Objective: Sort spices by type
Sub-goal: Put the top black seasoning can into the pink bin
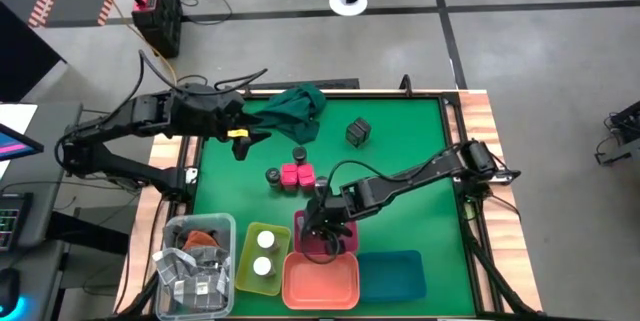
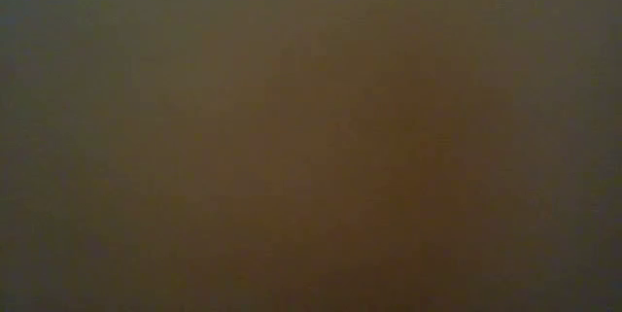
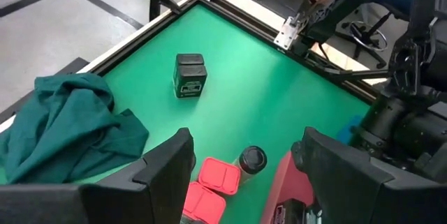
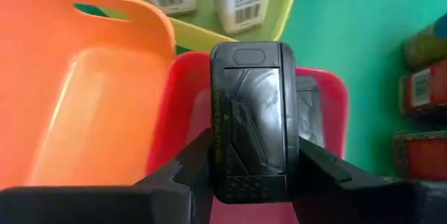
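Overhead, the right claw (image 1: 326, 229) sits above the pink tray (image 1: 345, 244) at the near edge of the green worktop (image 1: 400, 141). Its wrist view shows the claw (image 4: 253, 165) clamped on a dark grey square box (image 4: 253, 119), held over the pink tray (image 4: 328, 91), the orange tray (image 4: 84, 98) alongside.

Left claw (image 1: 240, 133) hovers over the far left of the worktop, beside the dark green cloth (image 1: 295, 109); in its own wrist view the fingers (image 3: 160, 165) stand wide apart, nothing between them.

Spices on the worktop:
- two more dark grey square boxes (image 1: 358, 132), together toward the far right; also seen from the left wrist (image 3: 189, 75).
- two bright pink blocks (image 1: 296, 174) near the middle, side by side.
- dark round jar (image 1: 299, 154) just behind the blocks, another (image 1: 272, 175) just to their left.
- two white-lidded round jars (image 1: 266, 252) inside the yellow tray (image 1: 245, 261).

Blue tray (image 1: 395, 273) right of the orange tray (image 1: 320, 281). Clear bin (image 1: 195, 266) at near left holds mixed items, not identifiable. Low view is blank, uniformly dark.
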Robot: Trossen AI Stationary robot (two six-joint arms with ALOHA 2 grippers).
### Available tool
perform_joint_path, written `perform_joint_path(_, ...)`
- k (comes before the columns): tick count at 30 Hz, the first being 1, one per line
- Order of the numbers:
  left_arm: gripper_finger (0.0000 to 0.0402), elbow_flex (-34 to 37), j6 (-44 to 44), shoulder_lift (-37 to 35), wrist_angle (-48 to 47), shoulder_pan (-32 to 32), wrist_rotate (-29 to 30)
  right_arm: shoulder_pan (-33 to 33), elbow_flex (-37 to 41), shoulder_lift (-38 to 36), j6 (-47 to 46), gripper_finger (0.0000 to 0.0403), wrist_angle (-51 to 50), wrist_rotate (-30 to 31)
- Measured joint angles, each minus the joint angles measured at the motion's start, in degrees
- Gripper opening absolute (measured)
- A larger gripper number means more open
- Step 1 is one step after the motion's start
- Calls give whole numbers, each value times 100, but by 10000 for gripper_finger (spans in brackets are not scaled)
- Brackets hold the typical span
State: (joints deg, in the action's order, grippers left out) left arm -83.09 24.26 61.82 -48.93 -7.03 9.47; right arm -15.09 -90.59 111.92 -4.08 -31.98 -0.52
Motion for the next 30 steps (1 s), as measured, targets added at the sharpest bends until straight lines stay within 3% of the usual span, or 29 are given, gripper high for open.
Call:
perform_joint_path(20,254,-198,-232,0,-6,0,51,-112,-8,63,-51,172,141,-113)
perform_joint_path(30,254,-203,-343,0,-104,-7,37,-90,-12,312,-516,173,258,-113)
